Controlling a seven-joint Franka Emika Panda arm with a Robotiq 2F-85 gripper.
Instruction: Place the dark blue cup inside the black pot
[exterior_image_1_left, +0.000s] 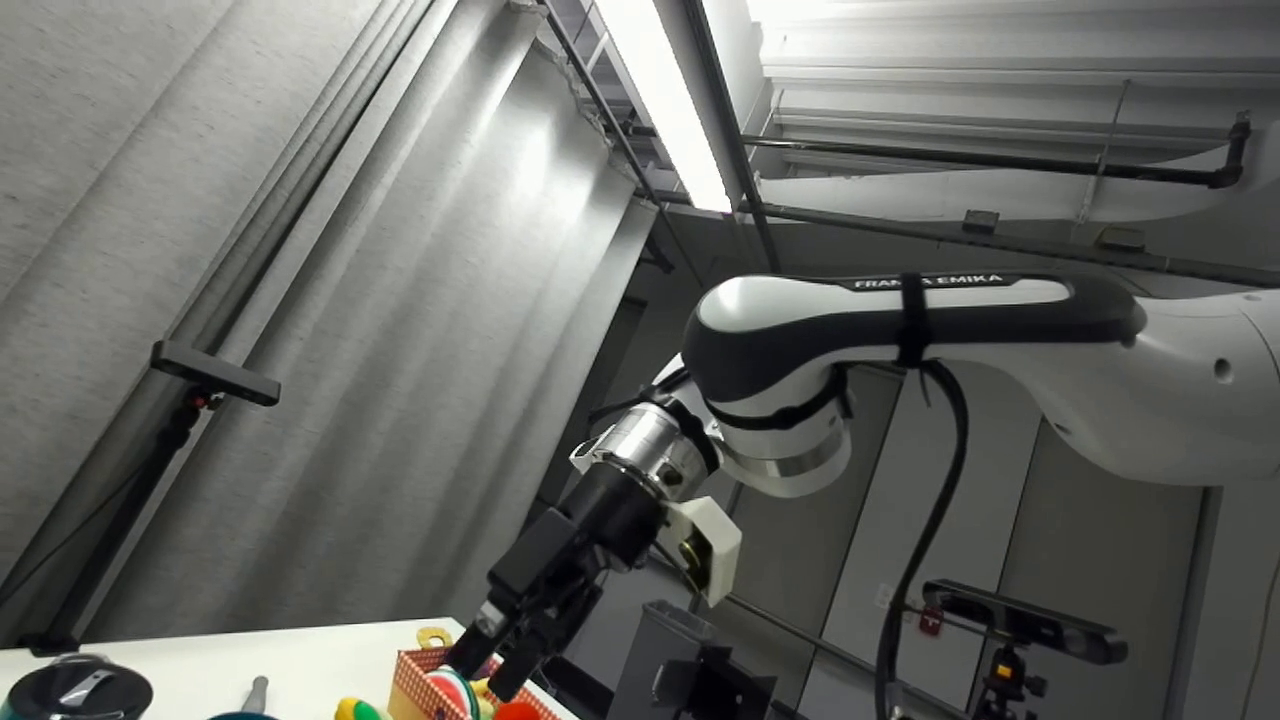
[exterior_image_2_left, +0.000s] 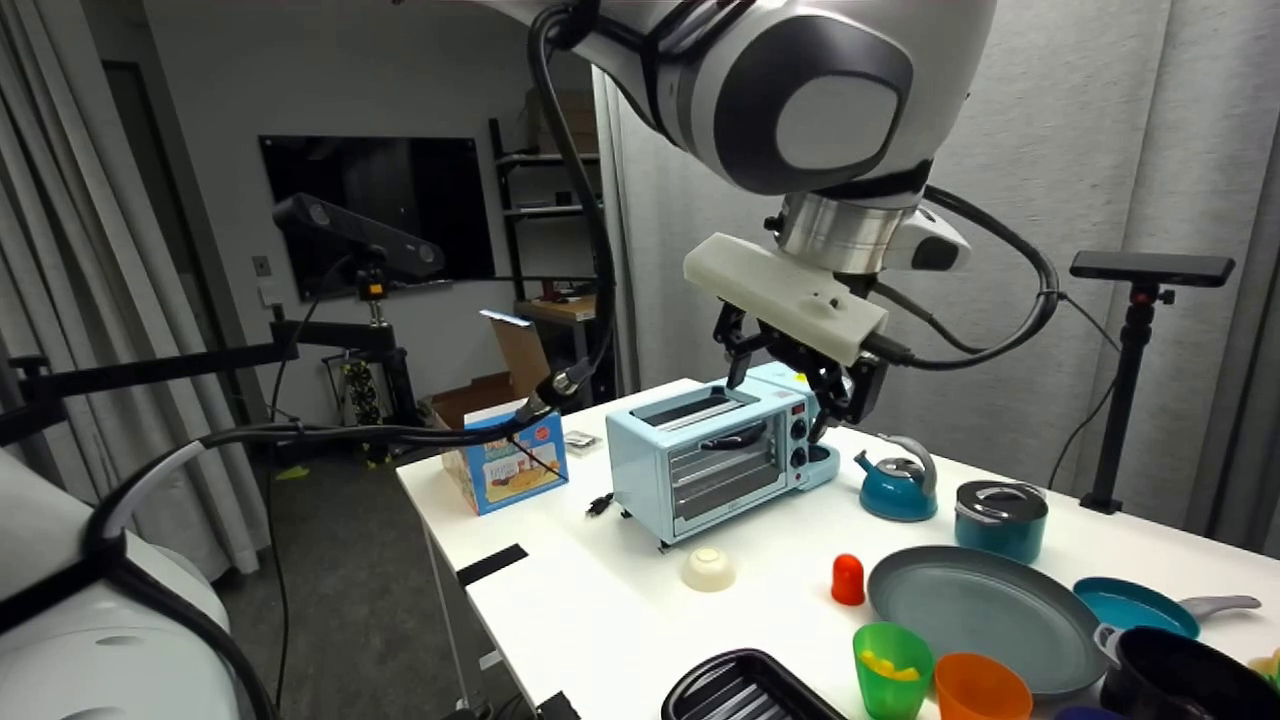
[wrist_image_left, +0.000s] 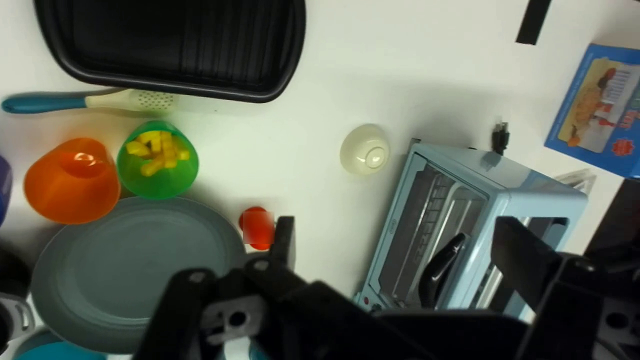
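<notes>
The dark blue cup (exterior_image_2_left: 1088, 713) shows only as a rim at the bottom edge in an exterior view. In the wrist view a sliver of the cup (wrist_image_left: 4, 186) shows at the left edge. The black pot (exterior_image_2_left: 1190, 675) with grey handles stands at the lower right in that exterior view, just beyond the cup. Part of the pot (wrist_image_left: 11, 275) shows at the left edge of the wrist view. My gripper (exterior_image_2_left: 778, 412) is open and empty, high above the table near the toaster oven. Its fingers (wrist_image_left: 395, 222) are wide apart in the wrist view, away from cup and pot.
A light blue toaster oven (exterior_image_2_left: 700, 460) stands below the gripper. Nearby are a cream bowl (exterior_image_2_left: 709, 569), red object (exterior_image_2_left: 848, 580), grey plate (exterior_image_2_left: 985, 610), green cup (exterior_image_2_left: 890, 675), orange cup (exterior_image_2_left: 980, 690), black tray (exterior_image_2_left: 750, 690), teal pan (exterior_image_2_left: 1135, 605), lidded pot (exterior_image_2_left: 1000, 525) and kettle (exterior_image_2_left: 898, 490).
</notes>
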